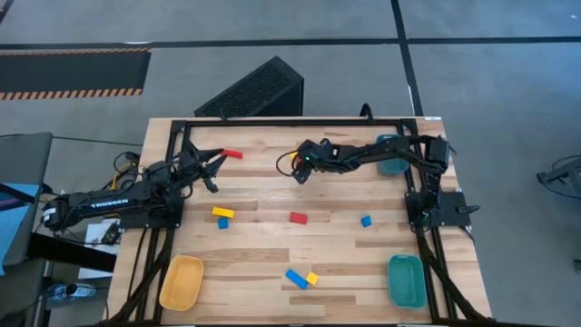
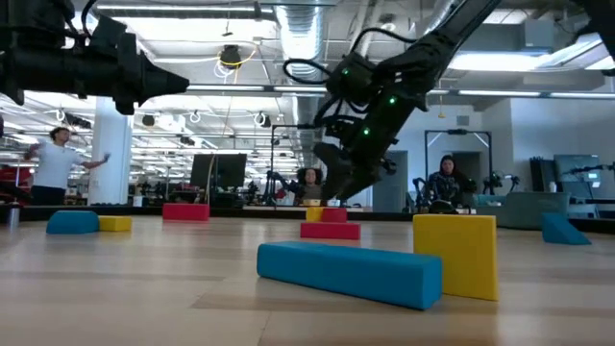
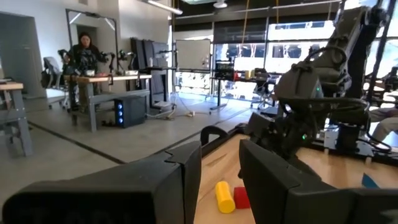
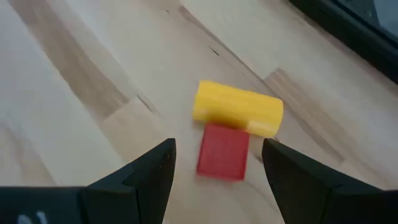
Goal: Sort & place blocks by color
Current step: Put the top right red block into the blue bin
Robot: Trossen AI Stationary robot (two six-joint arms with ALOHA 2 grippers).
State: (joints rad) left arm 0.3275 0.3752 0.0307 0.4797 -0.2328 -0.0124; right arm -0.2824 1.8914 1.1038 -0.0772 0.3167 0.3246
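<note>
From above: right tool (image 1: 299, 171) hanging far from the yellow tray (image 1: 181, 282), out toward the bench's (image 1: 263, 254) opposite edge, over a red cube touching a yellow bar (image 1: 292, 156), both barely visible here. Left tool (image 1: 211, 169) spread open on the tray's side of that pair, beside a red bar (image 1: 233, 154). Other blocks lying nearer the tray: yellow bar (image 1: 222, 212) with a blue block (image 1: 222, 222) against it, a red block (image 1: 298, 218), a blue wedge (image 1: 366, 221), and a blue bar (image 1: 296, 278) touching a yellow cube (image 1: 312, 278). No block in the yellow tray yet.

From bench height: right tool hovering clear of the wood, above a red block (image 2: 330, 230).

From the left wrist: fingers (image 3: 180, 174) apart, empty, aimed at the same yellow and red pair with the right arm (image 3: 311, 93) hanging close over it. Likely trouble if both reach in: arms knocking together.

From the right wrist: fingers (image 4: 158, 163) set wide, nothing held, straddling the red cube (image 4: 224, 151); yellow bar (image 4: 238, 108) pressed against the cube's far face. Probable hazards: closing too deep and pinching both colours at once, or brushing the rounded bar and sending it rolling off. Also possible: an off-centre squeeze twisting the cube out of the grip and dragging the wrong colour toward the tray.
</note>
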